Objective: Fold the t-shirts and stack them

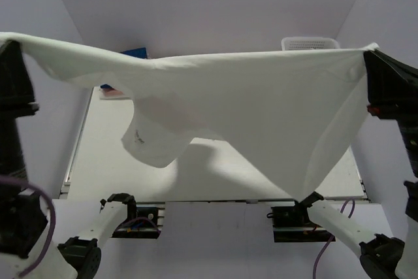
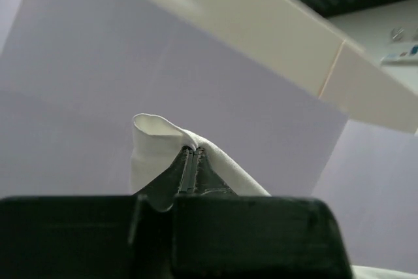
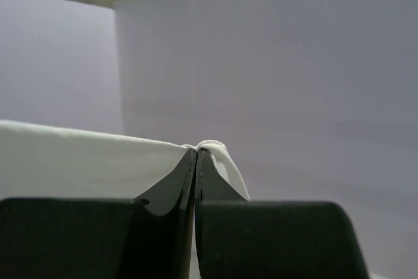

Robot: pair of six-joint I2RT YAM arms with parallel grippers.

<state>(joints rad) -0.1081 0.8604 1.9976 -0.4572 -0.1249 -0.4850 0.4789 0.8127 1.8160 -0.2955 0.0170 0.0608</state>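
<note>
large white t-shirt (image 1: 248, 102) is up in the air, stretched between both arms above the table (image 1: 215, 181), spanning left edge to right edge. One sleeve droops left of centre, the lowest point hangs toward the near edge on the right

left gripper (image 2: 194, 153): fingers pressed together, pinching a fold of the shirt's edge. right gripper (image 3: 197, 153): same, pinched on the opposite end

cloth looks light and limp and sags under its own weight, so hold it at corners or hem and keep tension

blue t-shirt (image 1: 135, 51) at far left corner, mesh basket (image 1: 310, 44) at far right
</note>
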